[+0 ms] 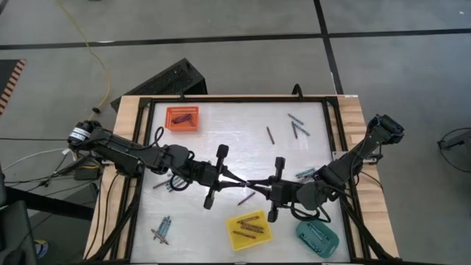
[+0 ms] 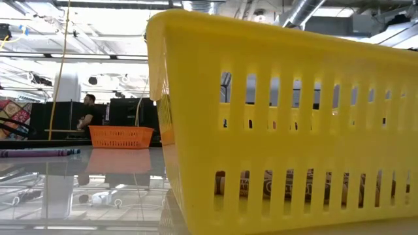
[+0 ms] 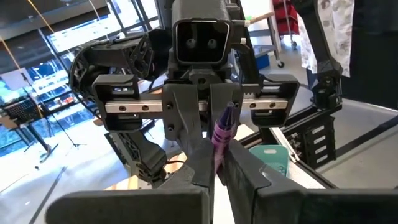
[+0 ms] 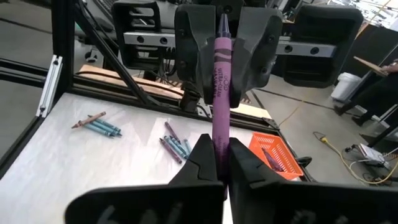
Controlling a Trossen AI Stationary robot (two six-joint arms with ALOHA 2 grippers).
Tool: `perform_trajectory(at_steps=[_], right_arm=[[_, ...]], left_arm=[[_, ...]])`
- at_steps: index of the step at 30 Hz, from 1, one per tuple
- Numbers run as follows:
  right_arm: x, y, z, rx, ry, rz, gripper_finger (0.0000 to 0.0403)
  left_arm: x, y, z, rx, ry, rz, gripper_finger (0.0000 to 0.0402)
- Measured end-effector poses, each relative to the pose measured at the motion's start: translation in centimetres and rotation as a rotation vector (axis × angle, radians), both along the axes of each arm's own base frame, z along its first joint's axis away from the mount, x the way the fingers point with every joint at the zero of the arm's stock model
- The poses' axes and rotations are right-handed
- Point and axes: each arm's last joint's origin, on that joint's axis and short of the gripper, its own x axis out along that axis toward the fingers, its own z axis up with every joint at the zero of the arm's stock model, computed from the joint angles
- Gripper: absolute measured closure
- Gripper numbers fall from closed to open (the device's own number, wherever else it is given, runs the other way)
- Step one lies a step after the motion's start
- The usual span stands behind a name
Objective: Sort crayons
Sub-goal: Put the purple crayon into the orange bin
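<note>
Midway over the bench point(image 1: 221, 132): left hand point(image 1: 237, 180) and right hand point(image 1: 257, 183) tip to tip, both clamped narrow on 1 purple crayon point(image 4: 221, 93). Handover in progress, judged from both grips on the same stick, left hand near one end, right hand near the other.

Advice for the step: release 1 hand only once the other grip looks firm; pull straight back along the crayon's length, no twisting, paper wrapper likely slippery. Receiving hand then to carry to the matching tray; which tray takes purple cannot be told.

Elsewhere on the bench: orange tray point(image 1: 182, 118) at far left with crayons inside, yellow tray point(image 1: 248, 229) near front holding brownish sticks, teal tray point(image 1: 317, 238) at front right. Loose crayons in 5 spots: far right point(image 1: 296, 126), front left point(image 1: 162, 230), beside the left arm point(image 1: 165, 184), beside the right arm, and behind the yellow tray.

Hard to make out: low view partly blocked by the yellow tray wall. Crayon barely visible from above, hidden between fingertips. Teal tray contents unclear. Person seated far back in the room, indistinct.
</note>
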Motion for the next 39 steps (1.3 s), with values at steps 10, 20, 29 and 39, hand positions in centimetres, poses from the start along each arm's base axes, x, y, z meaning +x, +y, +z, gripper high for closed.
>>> perform_trajectory(at_steps=[10, 20, 29, 39], right_arm=[[0.2, -0.8, -0.9, 0.048, 0.051, -0.073, 0.0348], [0.0, -3.4, -3.6, 0.148, 0.209, -0.247, 0.032], [-1.2, -4.7, -5.3, 0.203, 0.329, -0.372, 0.0301], [-1.7, -4.8, -7.0, 0.271, 0.413, -0.369, 0.03]], left_arm=[[0.1, 0.1, -0.6, 0.042, 0.054, 0.05, 0.04], [-0.7, 2.0, -1.9, 0.184, 0.255, 0.281, 0.0399], [-2.0, 8.3, -4.2, 0.149, 0.607, 0.464, 0.0401], [1.3, 10.0, -9.8, -0.065, 0.84, 0.28, 0.0376]])
